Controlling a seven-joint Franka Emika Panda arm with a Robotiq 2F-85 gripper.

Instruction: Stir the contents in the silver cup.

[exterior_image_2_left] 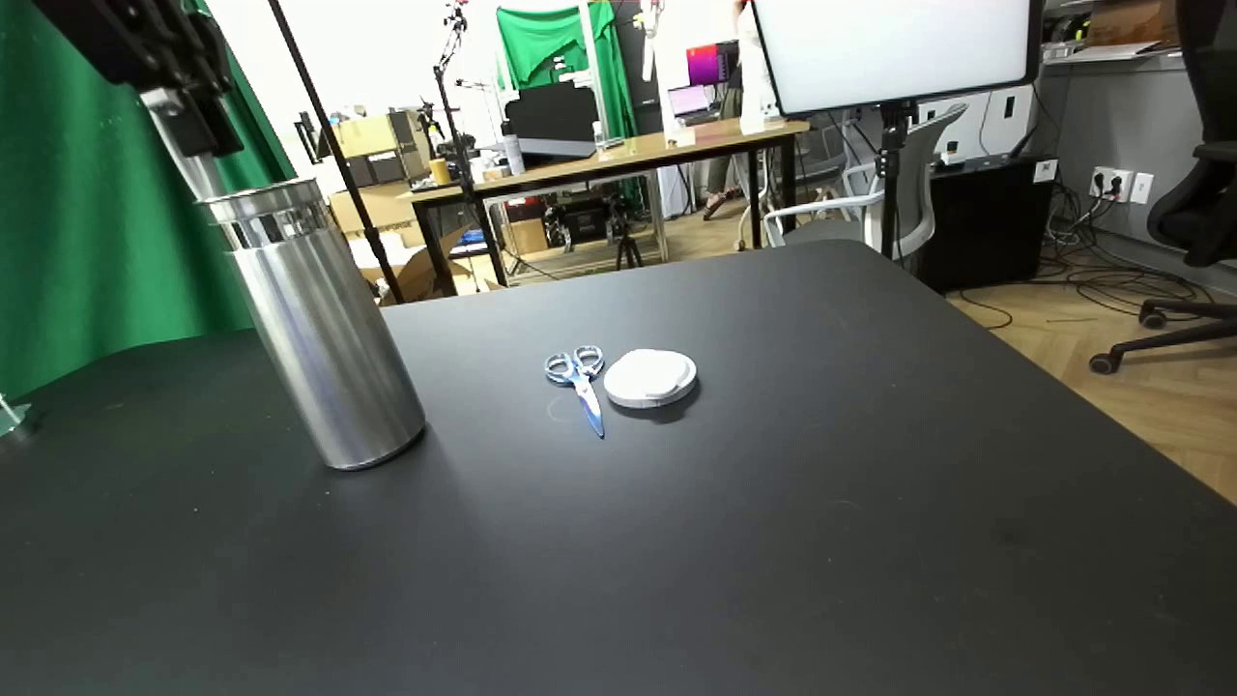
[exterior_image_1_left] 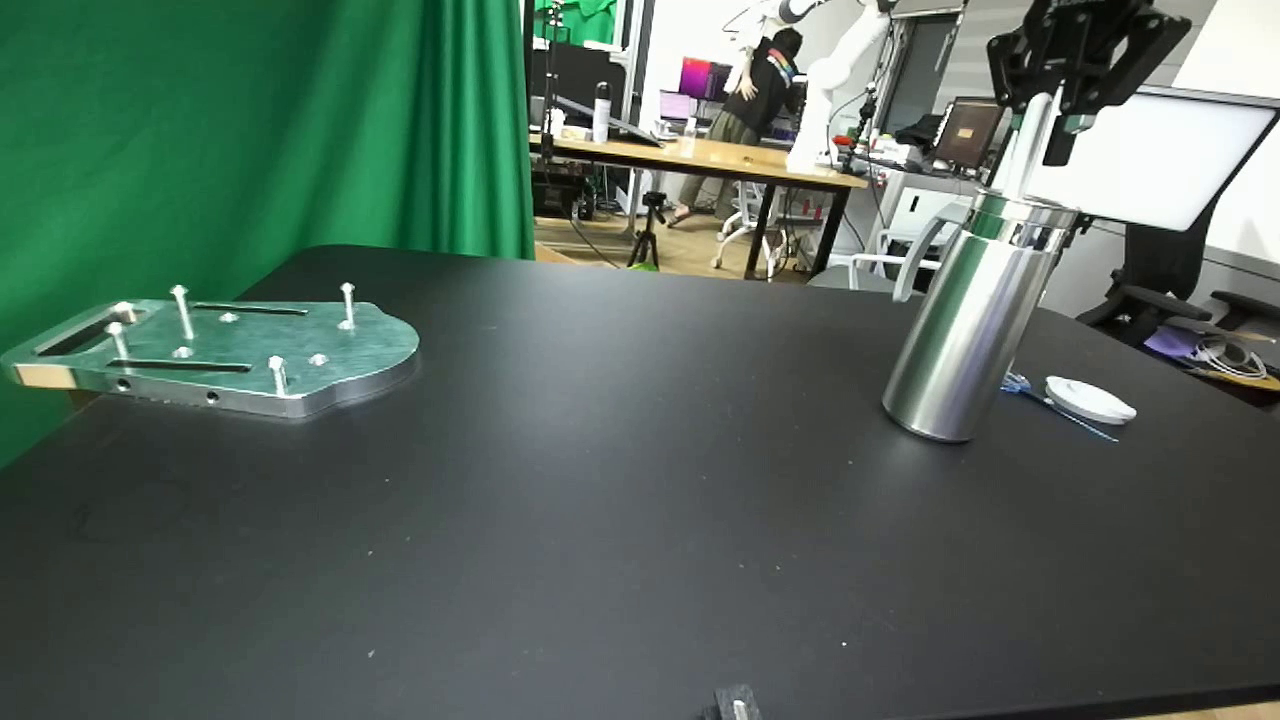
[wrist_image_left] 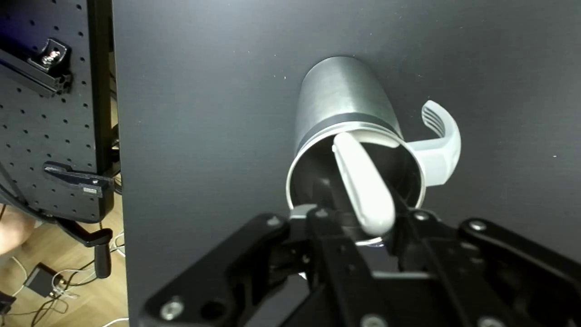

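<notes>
The silver cup (exterior_image_1_left: 965, 330) is a tall brushed metal cylinder standing upright on the black table; it also shows in an exterior view (exterior_image_2_left: 329, 348) and the wrist view (wrist_image_left: 345, 91). A pale grey hooked handle (wrist_image_left: 440, 150) sticks out from its rim. A white utensil (wrist_image_left: 363, 186) stands in the cup, leaning, its lower end hidden inside. My gripper (exterior_image_1_left: 1045, 120) is above the cup mouth, its fingers on either side of the utensil's upper end. In the wrist view (wrist_image_left: 363, 213) a gap shows on one side; contact on the other side is unclear.
Blue-handled scissors (exterior_image_2_left: 580, 382) and a round white object (exterior_image_2_left: 650, 379) lie near the cup. A grey-green metal plate with upright pegs (exterior_image_1_left: 250, 350) lies at the table's far side. A perforated black board (wrist_image_left: 45, 127) stands beyond the table edge.
</notes>
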